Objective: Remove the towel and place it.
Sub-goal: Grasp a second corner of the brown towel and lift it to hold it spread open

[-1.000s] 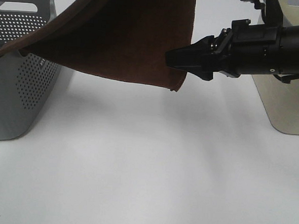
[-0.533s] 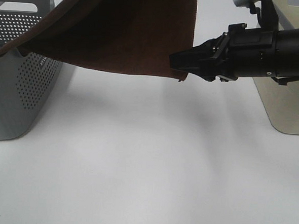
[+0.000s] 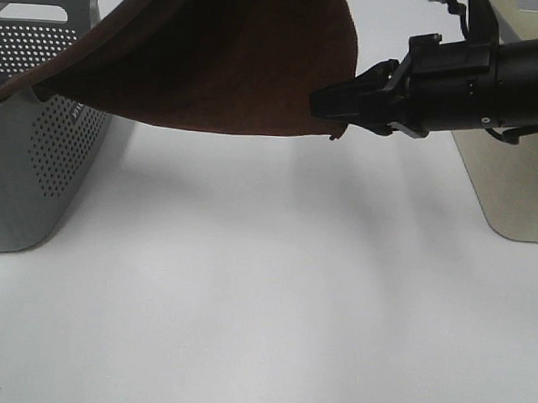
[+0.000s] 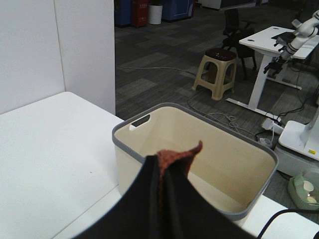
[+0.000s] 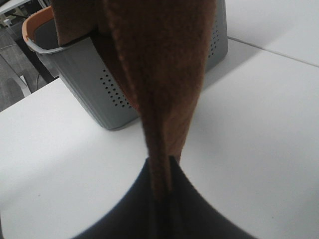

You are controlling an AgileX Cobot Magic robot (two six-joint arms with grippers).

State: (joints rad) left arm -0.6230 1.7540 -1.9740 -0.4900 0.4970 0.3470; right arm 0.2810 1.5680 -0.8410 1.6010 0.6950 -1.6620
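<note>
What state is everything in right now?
towel: lifted off the table, sagging, one end over the grey basket.
left gripper: shut on the towel.
right gripper: shut on the towel's edge.
grey basket: upright on the table.
beige bin: upright, open-topped.

Exterior high view: looks down and forward over the white tabletop (image 3: 263, 302) from close range, with the grey perforated basket (image 3: 44, 151) at its left edge and the beige bin (image 3: 516, 189) at its right. Left wrist view: sights closely along the left end effector (image 4: 160, 164) toward the beige bin. Right wrist view: sights closely along the right end effector (image 5: 160, 164) toward the grey perforated basket. All three share the towel (image 3: 223, 62).
</note>
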